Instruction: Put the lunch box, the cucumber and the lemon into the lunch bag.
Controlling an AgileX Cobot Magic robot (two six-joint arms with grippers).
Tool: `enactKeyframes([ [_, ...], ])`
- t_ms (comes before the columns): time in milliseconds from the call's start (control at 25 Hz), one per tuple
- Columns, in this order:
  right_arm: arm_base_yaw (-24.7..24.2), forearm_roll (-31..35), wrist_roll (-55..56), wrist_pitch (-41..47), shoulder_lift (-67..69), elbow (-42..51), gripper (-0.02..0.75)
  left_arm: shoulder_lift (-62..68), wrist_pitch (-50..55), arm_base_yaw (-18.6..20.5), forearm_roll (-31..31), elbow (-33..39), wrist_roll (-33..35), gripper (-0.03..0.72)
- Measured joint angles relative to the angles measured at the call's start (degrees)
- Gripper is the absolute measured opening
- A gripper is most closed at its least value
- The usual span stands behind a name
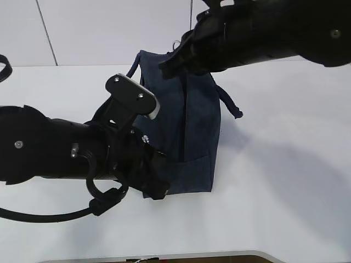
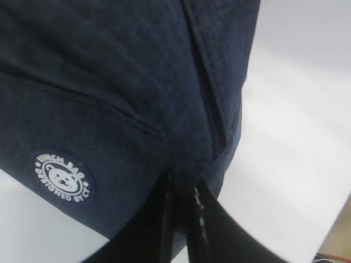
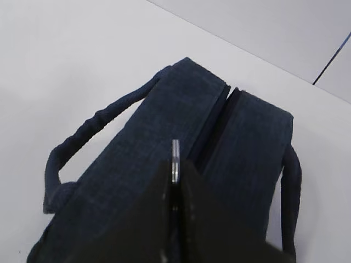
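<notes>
The dark navy lunch bag [image 1: 186,126] lies on the white table [image 1: 285,181] with its zipper seam facing up. My left gripper [image 1: 158,187] is at the bag's near end. In the left wrist view the left gripper [image 2: 184,189] is shut, with a fold of the lunch bag [image 2: 109,82] pinched between its fingers where the seam ends. My right gripper [image 1: 167,64] is over the far end. In the right wrist view the right gripper [image 3: 175,171] is shut on the metal zipper ring [image 3: 175,156], seen edge-on above the lunch bag [image 3: 148,126]. Lunch box, cucumber and lemon are out of view.
A round white logo [image 2: 61,178] marks the bag's side. Loop handles [image 3: 77,142] [image 3: 292,181] hang off both sides, one sticking out to the right [image 1: 230,104]. The table's front edge [image 1: 219,255] runs along the bottom. A black cable [image 1: 49,216] loops under my left arm.
</notes>
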Motion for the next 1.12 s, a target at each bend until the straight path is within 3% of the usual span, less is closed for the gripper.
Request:
enactKeyframes([
  [1120,-0.7,-1.2,0.0,4.8,17.8,-21.9,0.005,-0.9,8.0,0.0,1.9,0.3,0.0,-0.001],
])
